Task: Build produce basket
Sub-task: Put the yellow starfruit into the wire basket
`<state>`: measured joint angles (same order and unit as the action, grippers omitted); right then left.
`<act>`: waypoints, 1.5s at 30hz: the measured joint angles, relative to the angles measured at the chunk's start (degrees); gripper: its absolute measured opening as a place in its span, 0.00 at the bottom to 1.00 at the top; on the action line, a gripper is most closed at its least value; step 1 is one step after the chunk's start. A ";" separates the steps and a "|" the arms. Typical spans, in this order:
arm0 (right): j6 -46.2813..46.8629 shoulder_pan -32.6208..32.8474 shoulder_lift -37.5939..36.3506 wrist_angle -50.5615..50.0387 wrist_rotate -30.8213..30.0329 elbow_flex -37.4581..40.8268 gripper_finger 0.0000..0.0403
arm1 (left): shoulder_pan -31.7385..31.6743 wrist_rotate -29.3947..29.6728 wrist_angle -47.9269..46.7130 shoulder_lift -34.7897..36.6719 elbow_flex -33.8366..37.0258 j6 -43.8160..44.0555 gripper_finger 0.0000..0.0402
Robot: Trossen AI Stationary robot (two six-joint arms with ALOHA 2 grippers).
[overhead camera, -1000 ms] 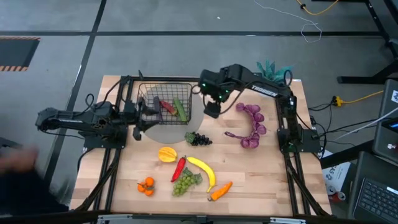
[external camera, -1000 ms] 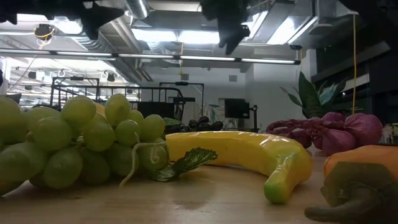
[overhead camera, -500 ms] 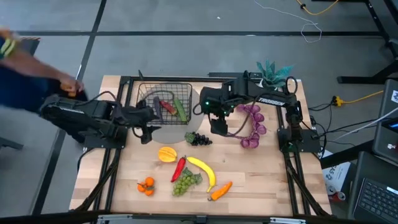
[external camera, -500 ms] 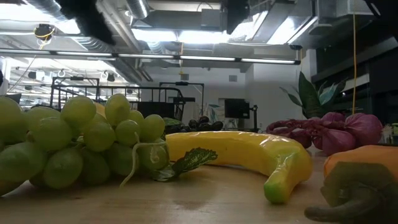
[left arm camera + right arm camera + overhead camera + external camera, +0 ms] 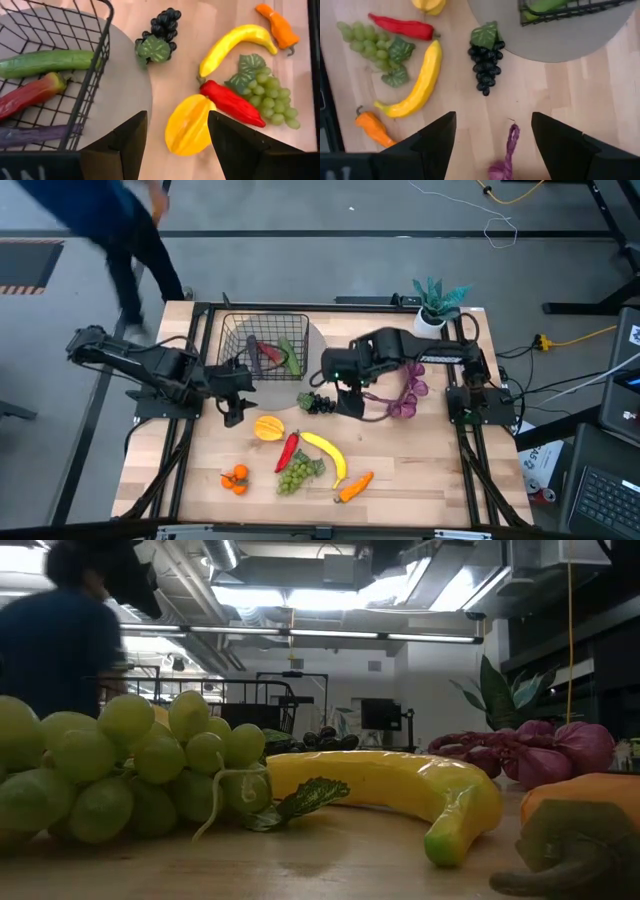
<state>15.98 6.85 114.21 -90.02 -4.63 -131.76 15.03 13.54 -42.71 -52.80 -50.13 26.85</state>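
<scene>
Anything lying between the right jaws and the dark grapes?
Nothing: the right wrist view shows bare wooden tabletop between the open right gripper and the dark purple-black grape bunch.

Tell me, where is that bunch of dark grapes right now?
In the high view the dark grapes lie on the table just right of the basket, beside the right tool.

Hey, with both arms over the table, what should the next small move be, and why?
Probably lower the right end effector onto the dark grapes. It hovers open just short of them, and they lie loose on the wood beside the basket, which already holds a cucumber and a chili. The left end effector hovers open over the yellow fruit.
</scene>
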 joint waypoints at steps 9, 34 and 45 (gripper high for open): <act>-7.49 7.56 -7.56 0.03 -6.42 0.21 0.65 | 0.90 0.94 -0.11 -0.46 0.02 -0.59 0.51; 13.01 8.23 -42.53 69.15 -20.13 81.00 0.65 | 0.85 -4.43 1.61 -8.38 0.28 -13.76 0.51; 12.15 8.22 -42.71 77.39 -22.38 84.87 0.65 | 0.46 -16.08 4.70 -17.18 0.31 -13.62 0.51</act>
<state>28.14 15.07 71.50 -12.62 -27.01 -46.90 15.49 -2.54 -38.01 -69.98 -49.82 13.23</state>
